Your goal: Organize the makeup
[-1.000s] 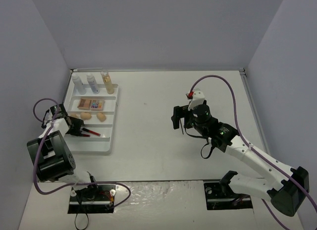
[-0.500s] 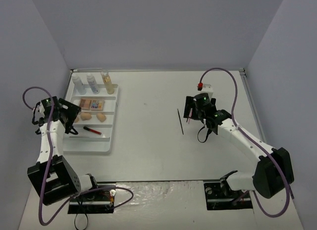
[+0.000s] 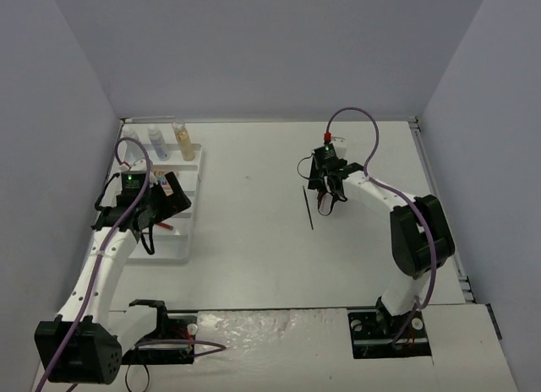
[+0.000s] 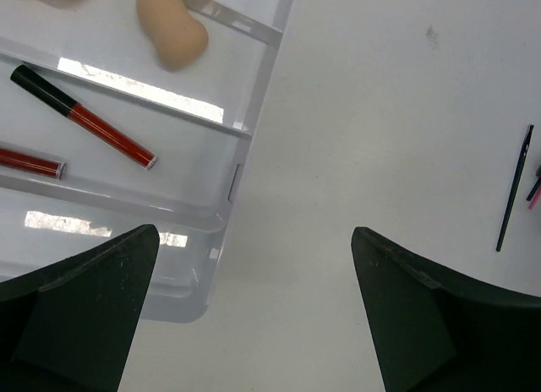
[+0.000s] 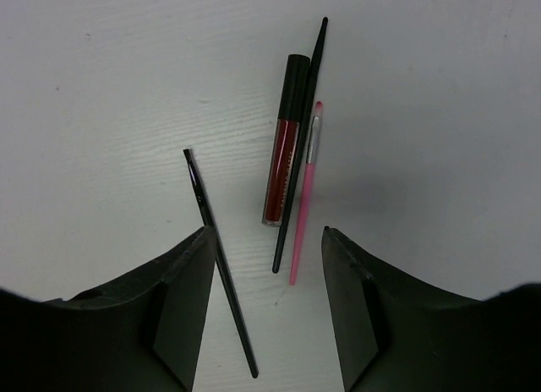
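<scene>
- Tray [image 3: 173,247]: white, slotted, at the bench's [image 3: 254,248] left edge, towards the far left corner.
- Clear bottles [image 3: 157,138]: upright at the tray's far end. The leftmost is partly behind a cable.
- Amber bottle [image 3: 181,140]: upright, just right of the clear ones, at the tray's far right corner.
- Sponge [image 4: 173,33]: peach, lying in a tray slot by the tray's right rim. A second one is cut off by the frame edge.
- Red pencil [image 4: 84,117]: black cap, lying slantwise in the slot next to the sponges.
- Red stick [image 4: 30,161]: same slot, only partly in frame.
- Left claw [image 4: 254,240]: released, jaws wide apart with nothing between them. It hangs over the tray's right rim and the bare bench beside it.
- Lone black brush [image 3: 308,208]: flat on the bench right of centre, well apart from the tray.
- Lip gloss [image 5: 283,143]: red tube with a black cap, flat on the bench just right of the lone brush.
- Long black brush [image 5: 302,130]: lies along the gloss tube, touching it.
- Pink brush [image 5: 306,189]: just beside the long black brush, on its other side from the tube.
- Right claw [image 5: 266,240]: jaws partly apart, grasping nothing. It sits above the near ends of the long black and pink brushes. The lone brush passes by its left finger [image 5: 169,307].
</scene>
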